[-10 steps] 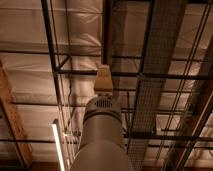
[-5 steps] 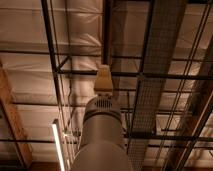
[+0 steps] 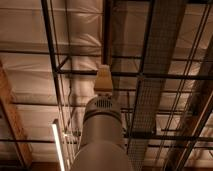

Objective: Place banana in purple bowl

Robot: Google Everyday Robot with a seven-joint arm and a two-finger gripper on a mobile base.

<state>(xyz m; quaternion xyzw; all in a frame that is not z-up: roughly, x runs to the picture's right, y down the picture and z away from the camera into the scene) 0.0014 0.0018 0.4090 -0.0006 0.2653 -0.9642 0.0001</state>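
The camera view points up at a ceiling. No banana and no purple bowl are in view. My grey arm (image 3: 101,135) rises from the bottom middle of the view. At its top end sits a pale beige piece, my gripper (image 3: 104,79), seen from behind against the ceiling beams. Nothing shows in it.
Dark metal beams (image 3: 130,74) and a wire cable tray (image 3: 160,65) cross the ceiling. A lit tube lamp (image 3: 58,147) hangs at the lower left. A wooden beam (image 3: 12,120) runs down the left side.
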